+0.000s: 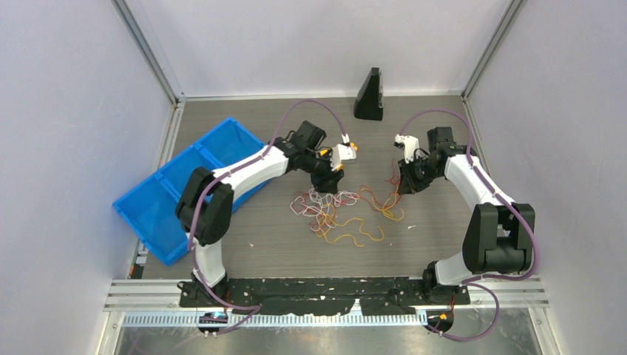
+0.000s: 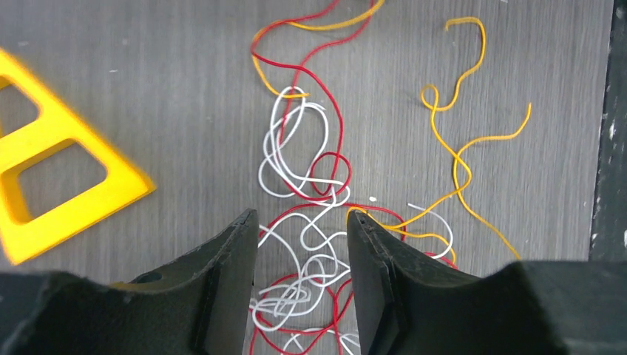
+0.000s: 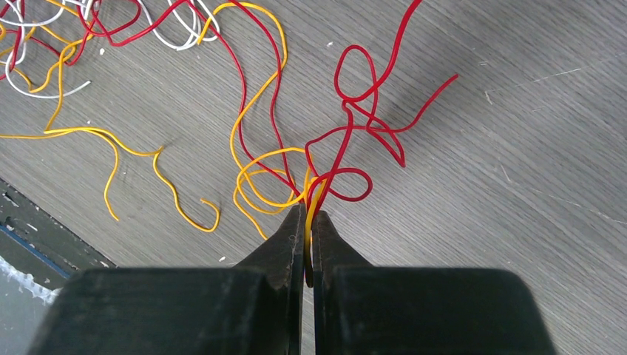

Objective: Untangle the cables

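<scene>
A blue bin [image 1: 170,200] sits at the left of the surface [image 1: 259,244]. The left gripper [image 2: 302,222] is over the cable tangle [image 2: 303,170] at mid-surface, jaws spread apart. Right gripper [image 3: 307,214]: jaws clenched on a yellow cable [image 3: 307,194] beside red loops.

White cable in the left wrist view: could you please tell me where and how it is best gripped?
I would grip the white cable at its upper loop's left side, where strands lie on bare table clear of the red cable. Bring the open left tool straight down, fingers straddling the strands.
</scene>
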